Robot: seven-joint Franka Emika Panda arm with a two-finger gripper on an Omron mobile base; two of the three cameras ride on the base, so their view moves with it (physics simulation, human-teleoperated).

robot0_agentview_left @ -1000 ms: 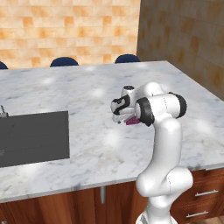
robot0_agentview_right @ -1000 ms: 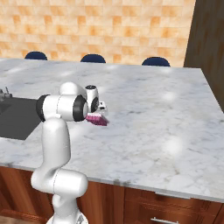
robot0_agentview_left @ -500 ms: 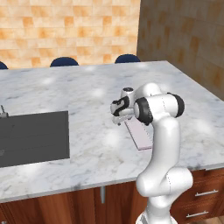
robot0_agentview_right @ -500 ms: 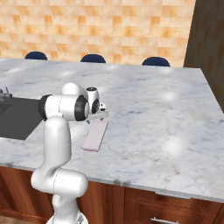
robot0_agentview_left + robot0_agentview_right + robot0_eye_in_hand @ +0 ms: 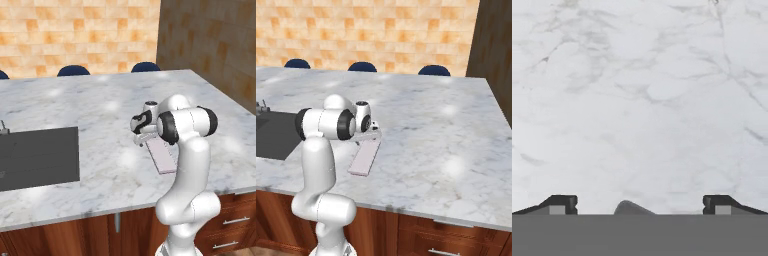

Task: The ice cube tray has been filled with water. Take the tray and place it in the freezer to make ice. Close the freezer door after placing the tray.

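I see the fingers (image 5: 640,204) holding the ice cube tray (image 5: 161,154) near the tabletop's (image 5: 75,105) front edge; a tilted grasp risks spilling water.

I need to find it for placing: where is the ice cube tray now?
The ice cube tray is held above the marble counter, right of the dark sink in the left base view, in the gripper, near the front edge.
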